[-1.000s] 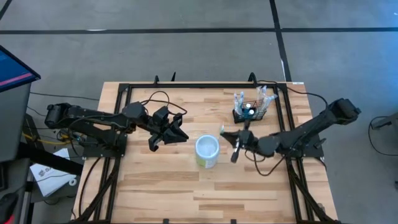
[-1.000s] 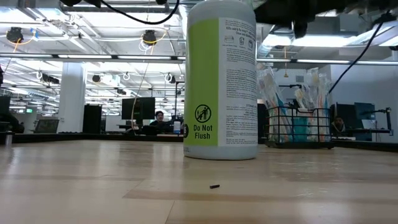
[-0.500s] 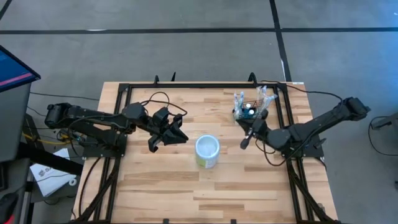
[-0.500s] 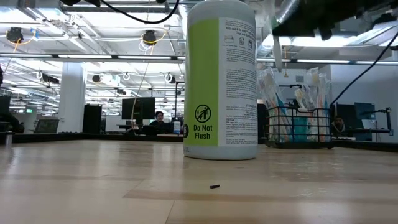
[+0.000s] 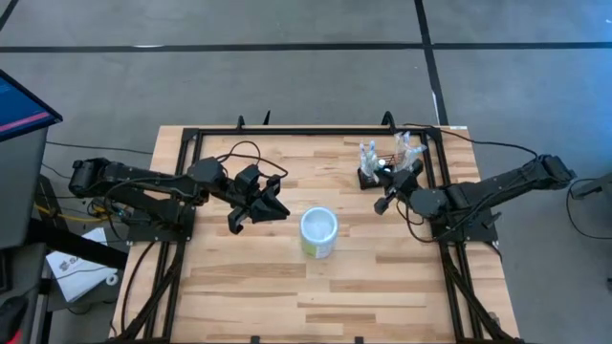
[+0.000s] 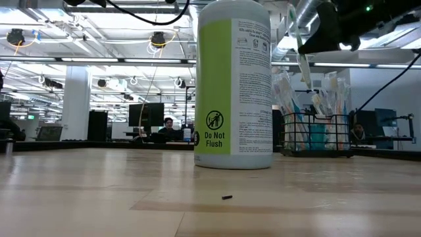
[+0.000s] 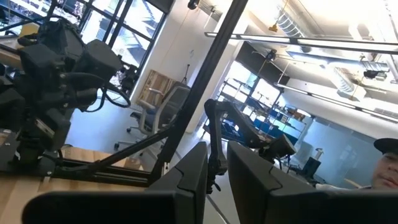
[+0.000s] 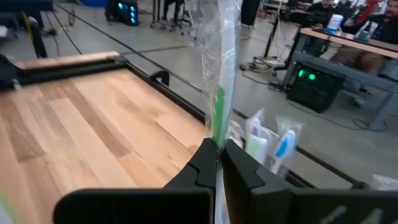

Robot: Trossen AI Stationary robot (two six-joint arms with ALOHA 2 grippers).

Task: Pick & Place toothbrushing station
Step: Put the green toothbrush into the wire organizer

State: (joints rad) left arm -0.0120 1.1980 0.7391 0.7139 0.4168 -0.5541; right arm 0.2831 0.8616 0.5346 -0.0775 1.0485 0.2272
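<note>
The toothbrushing station is a small black wire-mesh basket (image 5: 382,176) at the table's far right, with several wrapped toothbrushes (image 6: 322,105) standing in it. It also shows in the low view (image 6: 316,135). My right gripper (image 5: 385,198) hovers just on the near side of it, shut on a clear-wrapped green toothbrush (image 8: 219,93). A white-and-pale-green round canister (image 5: 318,232) stands mid-table. My left gripper (image 5: 260,206) waits left of the canister, empty, its fingers a narrow gap apart (image 7: 216,171). My right gripper pinches the wrapped toothbrush between its two fingers, on the wrapper around the green handle (image 8: 218,138). The brush runs on past the fingertips. In the low view it hangs slanting down (image 6: 304,62), clear of the table, above the basket's near side.
A black metal frame (image 5: 287,131) runs around the table's far and side edges. Bare wood lies on the table's near half. A tiny dark speck (image 6: 226,196) lies on the table in front of the canister. A person (image 7: 385,162) shows in the room beyond.
My right gripper has gone from beside the canister toward the table's far right, to the basket, carrying the wrapped toothbrush. The brush now hangs over the basket's near side in the low view.
</note>
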